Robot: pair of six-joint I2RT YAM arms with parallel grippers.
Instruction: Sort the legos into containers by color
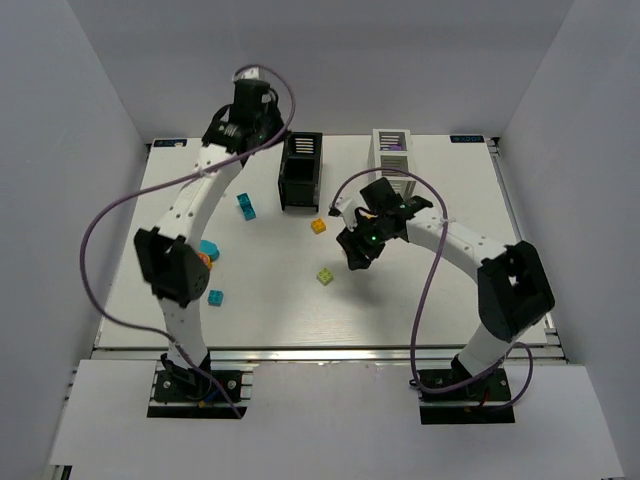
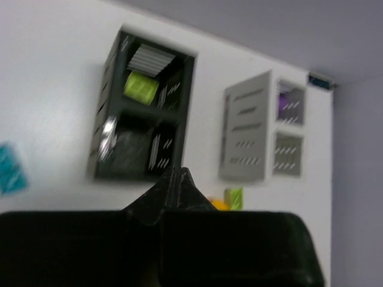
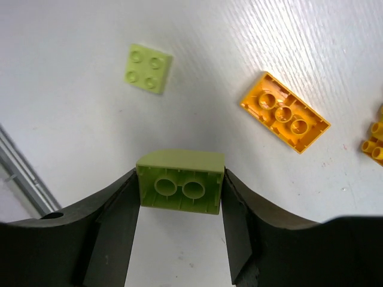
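Ahead of the left claw [image 2: 178,173], pinched shut on nothing, the black container [image 2: 105,113] holds a lime brick [image 2: 141,87] in its far compartment. The white container [image 2: 245,131] holds a purple brick [image 2: 281,103] in its far one. The right claw [image 3: 179,203] clamps a lime lego [image 3: 179,164] above the worktop [image 3: 72,119], hollow underside facing the wrist, long axis spanning finger to finger.

The white counter [image 1: 270,310] carries a black container [image 1: 301,170] and a white container [image 1: 391,152], standing apart near its far edge. In front of them lie loose legos: a cyan brick [image 1: 246,207], an orange brick [image 1: 318,225], a lime brick [image 1: 326,276], a second cyan brick [image 1: 215,297], and what may be a cyan-and-orange cluster [image 1: 208,250], partly hidden.
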